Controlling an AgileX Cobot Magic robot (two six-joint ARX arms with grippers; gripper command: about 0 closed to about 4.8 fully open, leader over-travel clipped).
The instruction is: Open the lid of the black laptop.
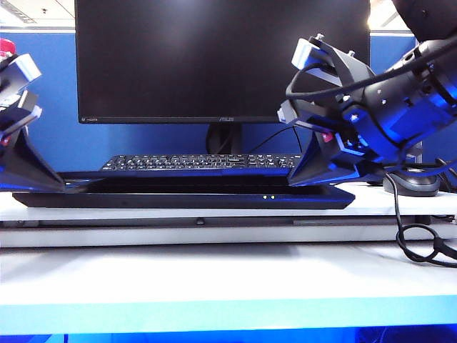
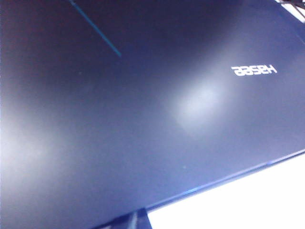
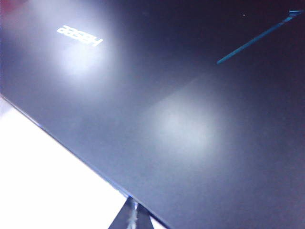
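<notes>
The black laptop lies flat on the white table, two small white lights on its front edge. Its lid sits slightly above the base, a dark gap under it. My left gripper touches the lid's left end and my right gripper its right end. In the left wrist view the lid with its Hasee logo fills the picture, and the left gripper is shut, its tip at the lid's edge. The right wrist view shows the same lid with the right gripper shut at its edge.
A large black ASUS monitor stands behind, with a black keyboard between it and the laptop. A dark mouse and a looped black cable lie at the right. The white table extends toward the front.
</notes>
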